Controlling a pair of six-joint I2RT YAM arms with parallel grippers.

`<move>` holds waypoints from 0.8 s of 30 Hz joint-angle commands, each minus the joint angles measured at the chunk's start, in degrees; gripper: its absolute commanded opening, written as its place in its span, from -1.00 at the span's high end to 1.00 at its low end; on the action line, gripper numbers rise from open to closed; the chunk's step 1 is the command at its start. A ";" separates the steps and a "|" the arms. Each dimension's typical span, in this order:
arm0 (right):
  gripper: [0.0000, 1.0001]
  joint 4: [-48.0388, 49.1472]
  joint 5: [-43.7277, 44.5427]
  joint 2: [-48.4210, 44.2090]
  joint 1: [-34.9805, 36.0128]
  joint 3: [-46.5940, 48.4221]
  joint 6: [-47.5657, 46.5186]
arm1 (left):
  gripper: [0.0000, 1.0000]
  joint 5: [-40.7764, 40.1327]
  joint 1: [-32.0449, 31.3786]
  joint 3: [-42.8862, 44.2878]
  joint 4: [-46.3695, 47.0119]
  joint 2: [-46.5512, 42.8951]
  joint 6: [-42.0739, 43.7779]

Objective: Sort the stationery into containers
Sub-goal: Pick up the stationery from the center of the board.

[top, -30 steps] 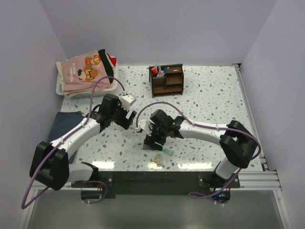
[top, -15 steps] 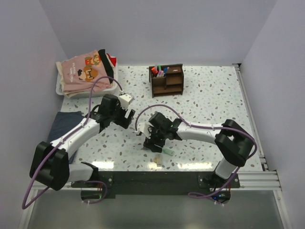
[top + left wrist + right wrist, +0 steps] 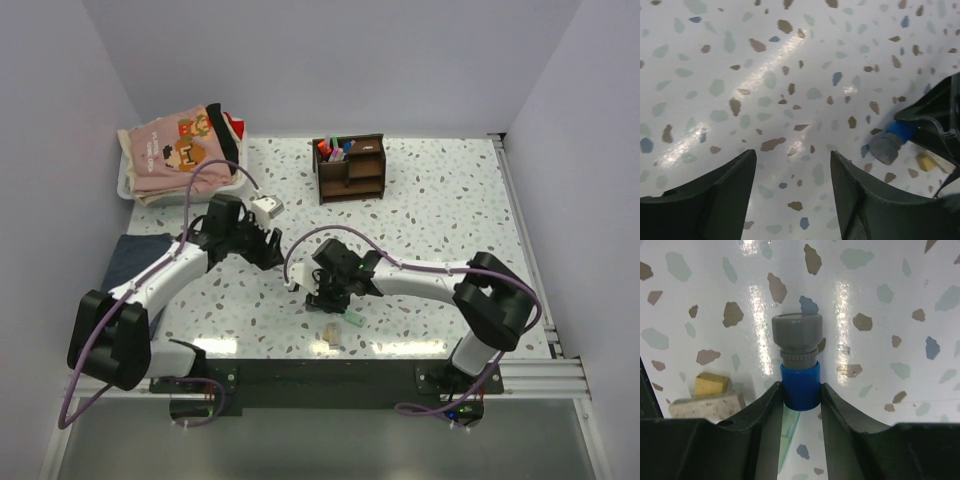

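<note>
A stubby marker (image 3: 797,335) with a blue body and a grey cap lies on the speckled table, and my right gripper (image 3: 800,390) is shut on its blue part. In the top view this gripper (image 3: 322,295) is low over the near middle of the table. A mint green marker (image 3: 350,318) lies just beside and under it. My left gripper (image 3: 792,165) hangs open over bare table with nothing between its fingers; the blue marker (image 3: 887,142) shows at its right. The dark brown organizer (image 3: 350,168) stands at the back with several pens (image 3: 333,150) in its left compartment.
A beige eraser (image 3: 328,335) lies near the front edge, close to the right gripper. A white tray of folded clothes (image 3: 180,150) sits at the back left. A dark cloth (image 3: 135,260) lies at the left edge under the left arm.
The right gripper's jaws have closed onto the blue marker. The left gripper's jaws have narrowed partway, and its arm has shifted slightly right and toward the front.
</note>
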 commanded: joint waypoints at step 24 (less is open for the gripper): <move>0.59 -4.73 12.60 -4.96 -1.65 3.77 -10.19 | 1.00 48.97 -2.17 18.46 -17.09 31.50 16.43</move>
